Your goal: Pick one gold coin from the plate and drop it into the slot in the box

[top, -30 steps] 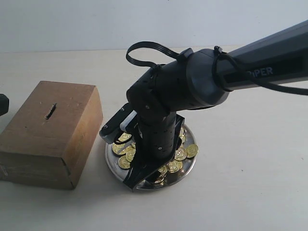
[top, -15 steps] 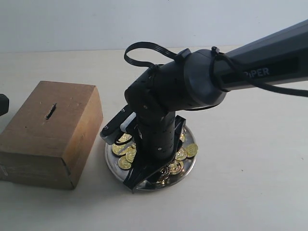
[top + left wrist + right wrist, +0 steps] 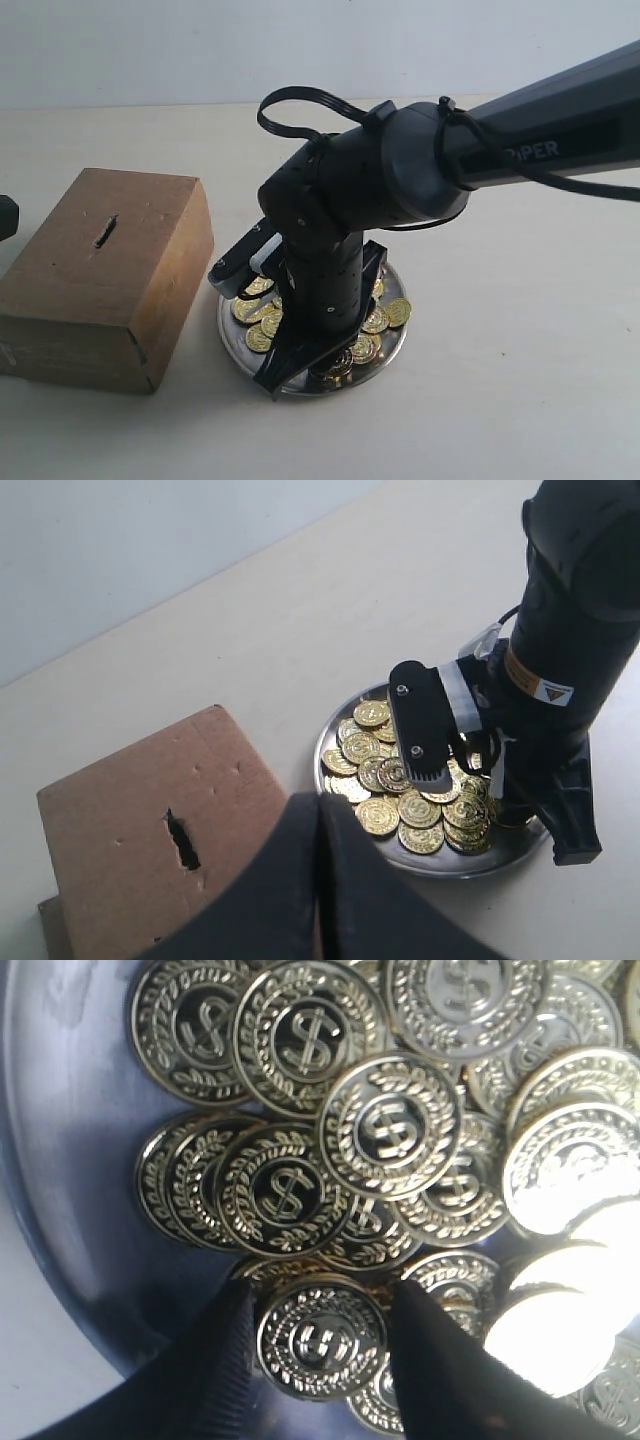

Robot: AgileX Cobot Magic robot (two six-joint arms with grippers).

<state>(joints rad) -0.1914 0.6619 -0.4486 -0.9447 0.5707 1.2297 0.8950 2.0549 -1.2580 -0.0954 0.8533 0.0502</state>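
Note:
The silver plate [image 3: 232, 335] holds several gold coins [image 3: 262, 318] and stands just right of the brown box [image 3: 110, 290], whose dark slot [image 3: 105, 231] is in its top face. My right gripper [image 3: 300, 368] reaches straight down into the near side of the plate. In the right wrist view its two fingers sit against both edges of one flat-lying gold coin [image 3: 322, 1337], shut on it, with the plate's bare floor [image 3: 70, 1160] beside. My left gripper [image 3: 320, 805] is shut and empty, held to the left of the box [image 3: 120, 820] and looking down on the slot [image 3: 181, 839] and the plate [image 3: 440, 865].
The right arm [image 3: 420, 170] leans in from the right and hides the plate's middle. Its wrist camera block [image 3: 420, 730] hangs over the coins. A dark part of the left arm [image 3: 6, 216] shows at the left edge, beside the box.
The right arm has sunk and shifted very slightly toward the plate's near side. The box, plate and left gripper have not moved.

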